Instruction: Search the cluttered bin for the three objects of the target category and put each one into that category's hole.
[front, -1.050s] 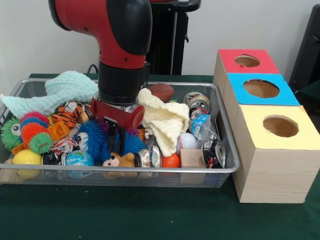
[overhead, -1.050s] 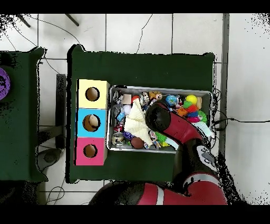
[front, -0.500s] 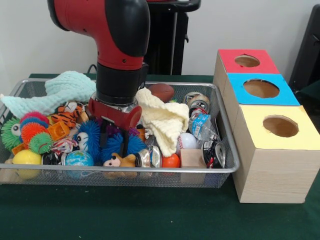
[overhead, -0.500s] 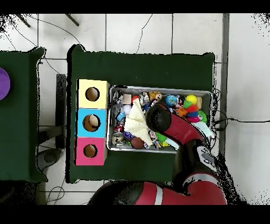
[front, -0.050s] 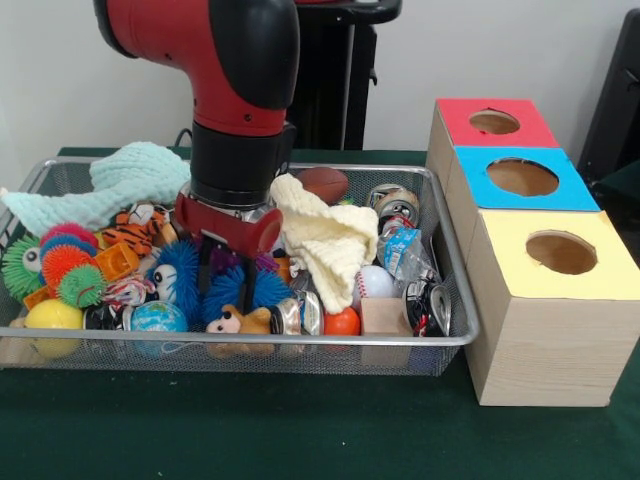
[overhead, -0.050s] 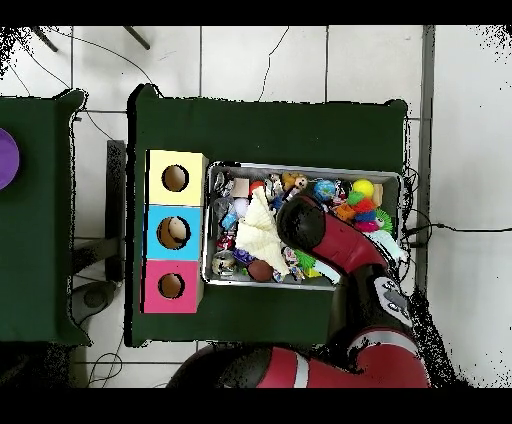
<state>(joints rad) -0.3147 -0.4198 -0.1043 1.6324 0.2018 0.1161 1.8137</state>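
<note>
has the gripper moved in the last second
Yes. In the front view the gripper has stayed at the same height and shifted slightly left against the bin's near rim.

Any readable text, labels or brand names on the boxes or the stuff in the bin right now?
None can be read.
Blue packet: print too blurred to read.
Cans: markings too small to read.
Red box, blue box, yellow box: no lettering, only holes.
</note>
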